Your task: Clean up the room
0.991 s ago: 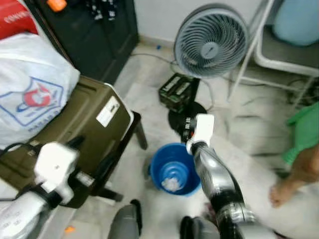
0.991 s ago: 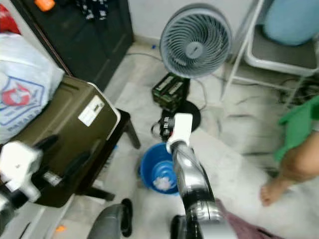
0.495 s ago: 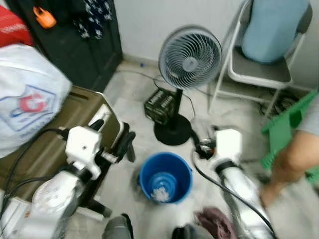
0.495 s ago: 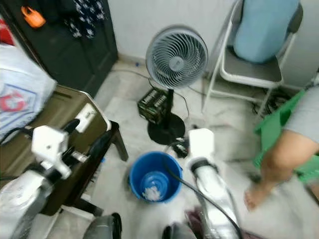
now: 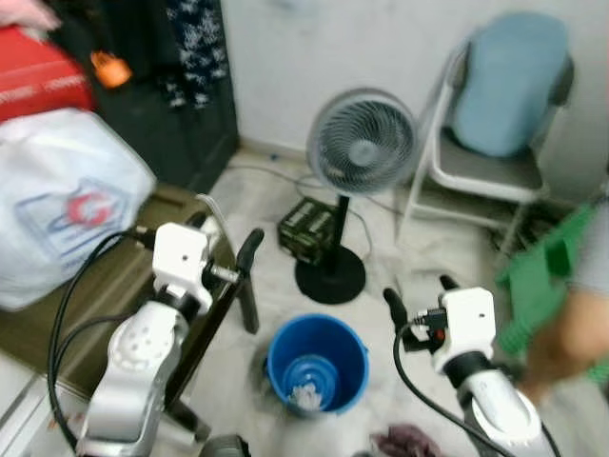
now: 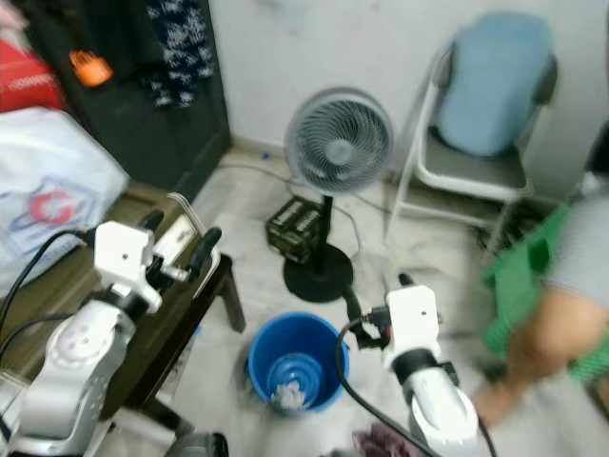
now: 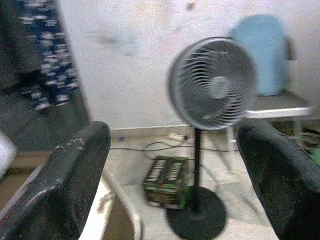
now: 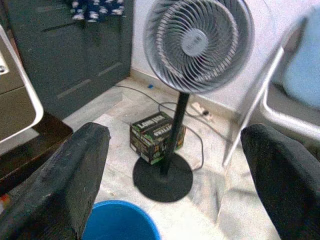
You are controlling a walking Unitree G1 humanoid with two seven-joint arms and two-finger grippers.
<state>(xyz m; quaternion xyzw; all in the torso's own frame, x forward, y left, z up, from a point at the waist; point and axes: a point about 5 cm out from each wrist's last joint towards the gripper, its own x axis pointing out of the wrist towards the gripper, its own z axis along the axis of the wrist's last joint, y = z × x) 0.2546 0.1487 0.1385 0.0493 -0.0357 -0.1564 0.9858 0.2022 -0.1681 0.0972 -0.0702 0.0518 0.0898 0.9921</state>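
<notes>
Both grippers released, nothing held: left gripper (image 5: 228, 255) raised w/ fingers spread, right gripper (image 5: 416, 300) same. Blue bucket (image 5: 317, 363) sits on floor below & between the fingers; pinkish cloth (image 5: 407, 444) near right arm. Keep the right gripper raised, fingers wide.

I see a pale marbled floor (image 5: 457, 252) running up to a white wall. A blue bucket (image 5: 317, 362) stands on it close in front of me, with something white crumpled at its bottom. Just beyond the bucket is the round black base of a standing fan (image 5: 363, 145), and a dark green box (image 5: 310, 229) lies touching that base on its left. A cable (image 8: 197, 131) trails across the tiles behind the fan. A white folding chair (image 5: 485, 176) stands by the wall to the right, carrying a light blue cushion. A reddish cloth (image 5: 407, 444) lies on the floor beside the bucket, at the frame's lower edge.
</notes>
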